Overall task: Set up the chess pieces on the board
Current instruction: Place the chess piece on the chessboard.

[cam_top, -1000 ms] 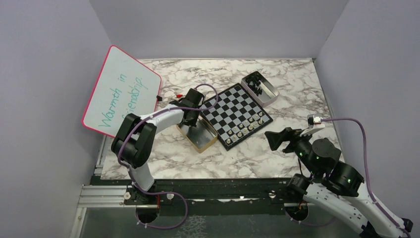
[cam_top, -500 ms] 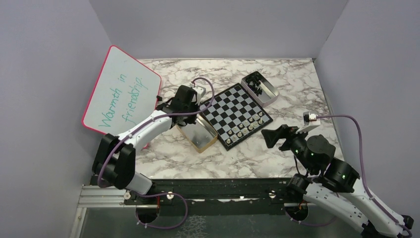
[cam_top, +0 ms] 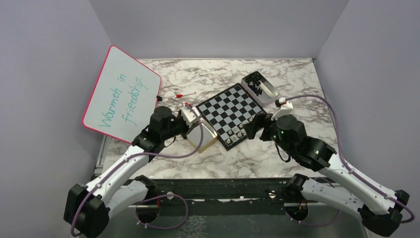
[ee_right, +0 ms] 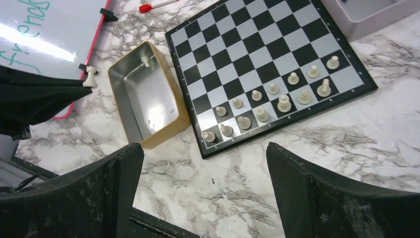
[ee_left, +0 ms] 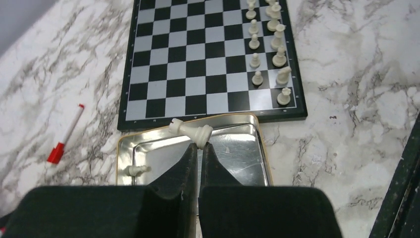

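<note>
1. The left claw (ee_left: pixel 199 147) is clamped shut on a white chess piece (ee_left: pixel 190 131). The piece lies sideways between the fingertips, gripped near its base.
2. From the left wrist, the held piece shows against the rim of the gold-sided tin (ee_left: pixel 119 148), on the side next to the chessboard (ee_left: pixel 198 64).
3. One more white piece (ee_left: pixel 137 170) lies inside that tin, at its left wall.
4. The right claw (ee_right: pixel 204 148) is spread wide and grips nothing. It hangs above the board's near corner and the marble counter (cam_top: pixel 297 84).
5. White pieces (ee_right: pixel 284 103) stand upright in two rows along one edge of the board; the other squares are bare.
6. A second tin (cam_top: pixel 270 94) with black pieces sits just beside the board's far corner.
7. A red-capped marker (ee_left: pixel 64 136) lies on the counter, near the pink-framed whiteboard (cam_top: pixel 121 94).
</note>
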`<state>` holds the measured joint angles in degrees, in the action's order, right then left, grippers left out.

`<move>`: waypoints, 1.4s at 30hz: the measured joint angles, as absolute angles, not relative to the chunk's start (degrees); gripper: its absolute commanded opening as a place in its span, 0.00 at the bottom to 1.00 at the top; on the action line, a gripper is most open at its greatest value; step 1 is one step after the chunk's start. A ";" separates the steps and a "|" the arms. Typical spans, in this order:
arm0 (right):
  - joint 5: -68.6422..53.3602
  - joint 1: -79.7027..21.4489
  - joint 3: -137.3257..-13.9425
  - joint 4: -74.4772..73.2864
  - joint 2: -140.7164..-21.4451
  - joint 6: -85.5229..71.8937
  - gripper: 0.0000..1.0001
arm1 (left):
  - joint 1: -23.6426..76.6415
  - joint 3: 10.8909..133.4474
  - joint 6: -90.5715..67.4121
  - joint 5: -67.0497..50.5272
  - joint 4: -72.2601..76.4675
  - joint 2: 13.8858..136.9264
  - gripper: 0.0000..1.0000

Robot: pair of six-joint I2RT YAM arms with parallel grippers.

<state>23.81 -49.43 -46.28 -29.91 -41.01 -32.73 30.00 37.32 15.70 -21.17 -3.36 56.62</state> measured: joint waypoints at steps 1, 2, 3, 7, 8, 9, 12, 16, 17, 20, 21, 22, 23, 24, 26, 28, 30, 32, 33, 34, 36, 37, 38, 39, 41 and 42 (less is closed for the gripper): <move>23.05 -49.43 -47.27 -29.45 -42.59 -32.51 0.98 | 30.00 35.66 17.76 -23.00 -2.09 54.72 0.00; 22.11 -49.43 -48.31 -28.97 -44.36 -32.23 0.96 | 30.00 34.70 18.96 -24.10 -1.21 53.56 0.00; 20.99 -49.43 -49.30 -28.40 -46.04 -31.97 0.93 | 30.00 33.61 21.19 -25.93 -0.47 51.94 0.00; 14.66 -48.90 -54.02 -26.81 -52.51 -31.42 0.79 | 30.00 33.06 28.58 -31.53 0.08 49.78 0.00; 12.53 -48.64 -55.27 -26.57 -54.04 -31.42 0.74 | 30.00 33.06 31.14 -33.28 -0.12 49.43 0.00; 10.46 -48.25 -56.49 -26.30 -55.53 -31.44 0.68 | 30.00 33.04 32.51 -34.24 -0.23 49.19 0.00; 3.11 -46.61 -60.05 -25.96 -59.70 -31.53 0.51 | 30.00 32.67 36.77 -36.93 -0.51 48.03 0.00; -5.41 -44.97 -63.94 -25.98 -64.53 -32.23 0.40 | 30.00 31.94 40.75 -38.63 -1.08 46.46 0.00; -7.97 -44.42 -64.95 -26.00 -65.91 -32.53 0.38 | 30.00 31.92 41.67 -38.89 -1.41 46.30 0.00; -13.96 -43.22 -66.96 -25.96 -69.36 -33.17 0.38 | 30.00 31.64 43.75 -39.16 -2.09 46.28 0.00; -16.12 -42.85 -67.53 -25.91 -70.67 -33.52 0.38 | 30.00 31.35 44.47 -39.16 -2.31 46.24 0.00; -18.52 -42.50 -68.14 -25.74 -72.16 -33.87 0.39 | 30.00 31.16 44.95 -39.16 -2.52 46.19 0.00; -20.38 -42.24 -68.55 -25.52 -73.52 -34.13 0.41 | 30.00 30.87 45.54 -39.18 -2.81 46.17 0.00; -22.17 -42.11 -68.95 -25.32 -74.85 -34.52 0.42 | 30.00 30.68 45.93 -39.18 -2.87 46.17 0.00; -25.26 -41.87 -70.26 -25.43 -77.65 -34.92 0.45 | 30.00 30.46 46.63 -39.20 -2.98 46.17 0.00; -27.44 -41.74 -72.38 -25.85 -80.58 -34.96 0.46 | 30.00 30.46 47.29 -39.22 -3.01 46.17 0.00; -29.78 -41.65 -75.64 -26.55 -84.23 -34.92 0.46 | 30.00 30.46 47.83 -39.24 -3.05 46.09 0.00; -31.57 -41.65 -78.15 -26.89 -87.18 -34.85 0.44 | 30.00 30.44 48.36 -39.27 -3.09 46.00 0.00; -32.18 -41.65 -79.13 -27.16 -88.27 -34.72 0.42 | 30.00 30.44 48.75 -39.29 -3.11 45.93 0.00; -33.04 -41.63 -80.55 -27.79 -89.76 -34.50 0.41 | 30.00 30.30 48.93 -39.31 -3.11 45.69 0.00; -34.04 -41.63 -82.41 -28.97 -91.94 -34.00 0.38 | 30.00 30.06 49.23 -39.42 -3.16 45.30 0.00; -34.39 -41.63 -83.29 -29.80 -92.99 -33.74 0.38 | 30.00 30.02 49.39 -39.44 -3.18 45.21 0.00; -34.65 -41.63 -83.81 -30.37 -93.89 -33.43 0.38 | 30.00 29.98 49.52 -39.48 -3.18 45.15 0.00; -34.98 -41.63 -84.23 -31.05 -94.67 -33.30 0.39 | 30.00 29.93 49.67 -39.53 -3.20 45.12 0.00; -35.48 -41.60 -84.58 -32.29 -95.92 -32.82 0.40 | 30.02 29.82 50.15 -39.53 -3.31 45.12 0.00; -35.73 -41.60 -84.82 -33.19 -96.53 -32.53 0.40 | 30.02 29.80 50.28 -39.53 -3.42 45.12 0.00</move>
